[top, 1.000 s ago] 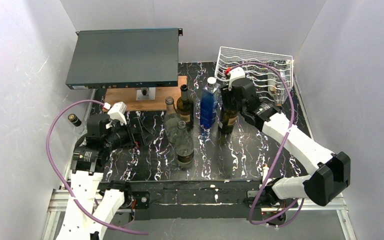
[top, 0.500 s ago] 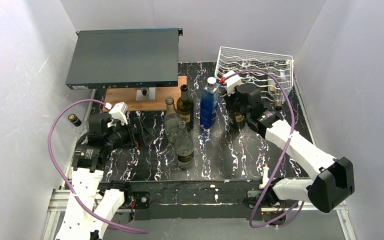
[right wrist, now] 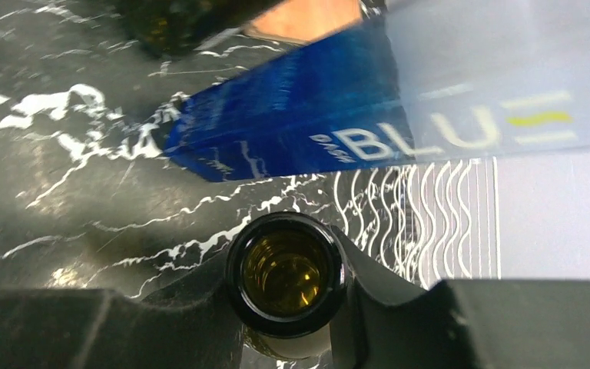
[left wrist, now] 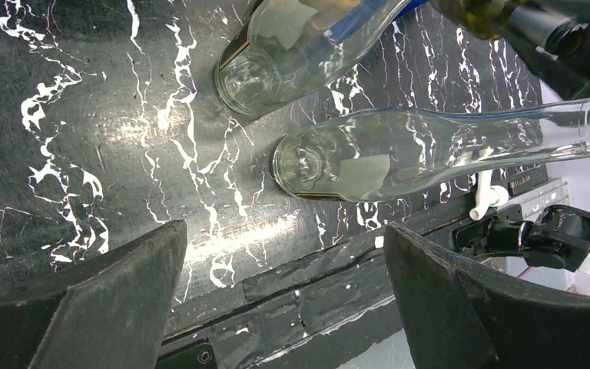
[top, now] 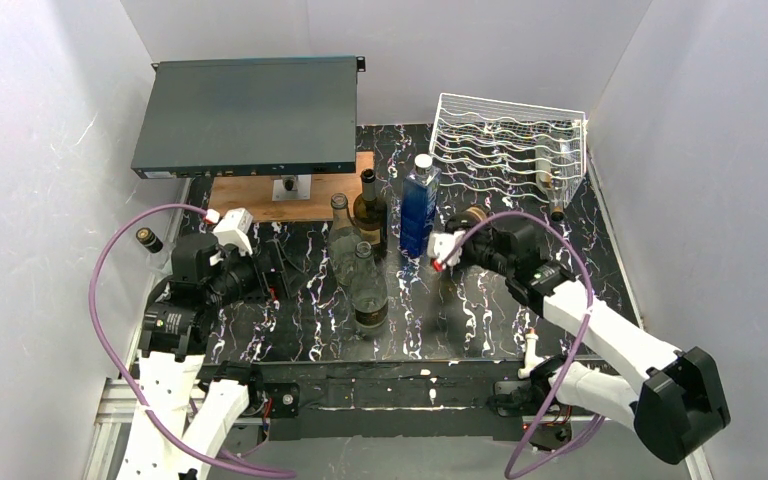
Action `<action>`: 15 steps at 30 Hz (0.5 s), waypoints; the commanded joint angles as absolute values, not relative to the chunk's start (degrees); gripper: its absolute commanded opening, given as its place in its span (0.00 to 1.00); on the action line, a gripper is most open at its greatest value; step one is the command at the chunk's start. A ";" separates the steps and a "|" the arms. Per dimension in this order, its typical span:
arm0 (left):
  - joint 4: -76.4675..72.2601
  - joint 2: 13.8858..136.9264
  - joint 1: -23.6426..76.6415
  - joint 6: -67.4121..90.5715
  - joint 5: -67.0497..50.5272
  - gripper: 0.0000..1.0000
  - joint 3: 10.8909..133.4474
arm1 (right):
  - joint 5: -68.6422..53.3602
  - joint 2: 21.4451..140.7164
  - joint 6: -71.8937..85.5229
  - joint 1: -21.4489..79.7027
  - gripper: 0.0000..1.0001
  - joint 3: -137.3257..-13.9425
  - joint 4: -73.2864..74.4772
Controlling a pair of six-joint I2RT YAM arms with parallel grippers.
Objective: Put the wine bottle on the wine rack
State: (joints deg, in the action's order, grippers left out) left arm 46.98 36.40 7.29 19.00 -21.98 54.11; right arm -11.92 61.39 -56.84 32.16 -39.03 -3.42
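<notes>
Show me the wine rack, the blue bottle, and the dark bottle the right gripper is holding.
wine rack (top: 495,135), top external view, wavy upper wires.
blue bottle (top: 417,215), top external view, blue body.
dark wine bottle (right wrist: 286,274), right wrist view, open mouth.

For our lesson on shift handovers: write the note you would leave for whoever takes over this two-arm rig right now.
Left gripper: jaws open, empty, over the table near the clear bottles.
Right gripper: jaws shut on the neck of the dark wine bottle, beside the blue bottle.
Wine rack: far right corner, apart from the held bottle.
Done: bottle grasped.
Left: carry it to the rack and lay it in a cradle.
</notes>
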 commanded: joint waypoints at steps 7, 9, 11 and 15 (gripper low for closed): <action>46.11 36.21 8.65 17.73 -22.51 0.99 53.02 | -16.86 53.74 -75.53 37.74 0.01 -27.68 9.90; 45.94 36.30 8.83 17.79 -22.43 0.99 52.83 | -14.89 53.91 -75.86 39.57 0.01 -26.35 9.38; 45.95 36.11 8.88 17.59 -22.14 0.99 52.82 | -13.42 54.87 -76.94 40.99 0.01 -26.24 10.85; 45.68 35.35 8.97 17.50 -21.54 0.99 52.60 | -9.33 57.23 -78.33 44.20 0.03 -24.57 10.81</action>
